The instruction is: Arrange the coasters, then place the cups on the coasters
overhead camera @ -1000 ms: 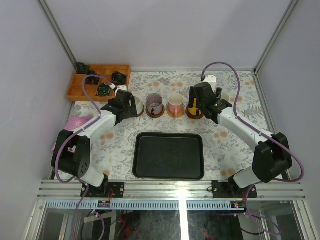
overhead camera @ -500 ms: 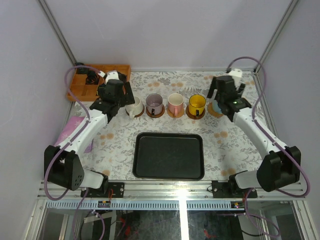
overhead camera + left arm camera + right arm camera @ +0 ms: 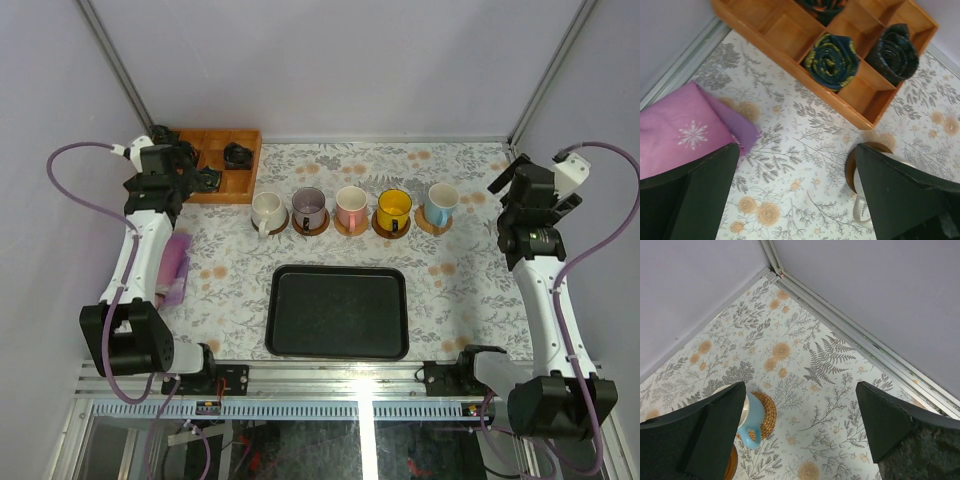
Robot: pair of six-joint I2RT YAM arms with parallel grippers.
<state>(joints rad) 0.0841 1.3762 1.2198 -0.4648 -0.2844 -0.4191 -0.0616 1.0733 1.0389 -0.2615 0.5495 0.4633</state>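
- Near: black tray (image 3: 337, 311) at centre of table (image 3: 455, 290).
- Beyond tray: five cups in one row, long axis left-right, each seated on one of the coasters (image 3: 349, 230).
- Order from left: cream cup (image 3: 266, 211), mauve cup (image 3: 308, 207), pink cup (image 3: 351, 207), yellow cup (image 3: 394, 209), light blue cup (image 3: 440, 203).
- Left tool (image 3: 205, 181): fingers spread, nothing held. Sits off row's left end, cream cup nearest, to its right.
- Right tool (image 3: 508, 190): spread, nothing held. Sits off row's right end, light blue cup to its left.
- Judgement: arrangement looks complete, no further grasp called for.
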